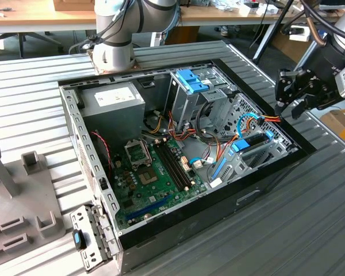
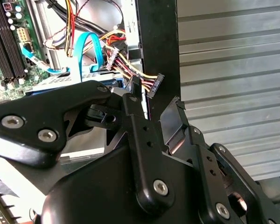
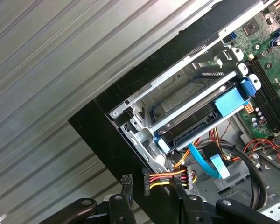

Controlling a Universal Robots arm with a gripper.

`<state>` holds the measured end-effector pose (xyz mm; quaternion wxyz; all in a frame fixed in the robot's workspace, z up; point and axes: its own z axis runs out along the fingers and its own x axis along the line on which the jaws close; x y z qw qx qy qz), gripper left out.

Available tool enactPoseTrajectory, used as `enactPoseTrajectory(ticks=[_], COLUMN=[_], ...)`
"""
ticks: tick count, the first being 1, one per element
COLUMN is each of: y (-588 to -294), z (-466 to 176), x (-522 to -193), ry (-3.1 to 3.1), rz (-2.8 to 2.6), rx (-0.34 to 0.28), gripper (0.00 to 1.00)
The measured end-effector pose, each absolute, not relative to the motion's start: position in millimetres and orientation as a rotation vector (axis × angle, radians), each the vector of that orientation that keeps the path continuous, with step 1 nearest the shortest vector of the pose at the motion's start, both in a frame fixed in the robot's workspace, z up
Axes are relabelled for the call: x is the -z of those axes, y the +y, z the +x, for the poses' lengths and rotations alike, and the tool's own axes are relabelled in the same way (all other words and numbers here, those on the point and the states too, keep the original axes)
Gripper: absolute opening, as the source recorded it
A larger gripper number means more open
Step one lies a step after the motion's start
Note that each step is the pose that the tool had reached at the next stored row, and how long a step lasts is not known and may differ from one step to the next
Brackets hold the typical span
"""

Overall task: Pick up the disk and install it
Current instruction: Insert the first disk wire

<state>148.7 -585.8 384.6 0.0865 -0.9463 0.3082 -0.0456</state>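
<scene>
The disk lies flat in the silver bay at the case's corner on the exterior view's right, its light-blue carrier rail along its edge. In the first wrist view the disk sits between the bay's metal rails, blue rail end toward the motherboard. My gripper hovers just outside the case's black wall, a little above that bay. It is open with nothing in it. In both wrist views the fingertips stand on either side of the black wall, and a wired connector lies close by the gripper.
The open case lies on a ribbed metal table. Inside are a grey box with a white label, a silver drive cage with a blue tab, the motherboard and loose cables. The arm's base stands behind; a grey fixture lies on the exterior view's left.
</scene>
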Motion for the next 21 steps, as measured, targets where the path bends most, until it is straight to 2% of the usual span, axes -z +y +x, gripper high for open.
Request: enactPoseTrajectory(ticks=[21], y=[-586], z=[156], x=[-369], ry=[0.918], rz=[-2.819], rx=[0.140], gripper=[0.44])
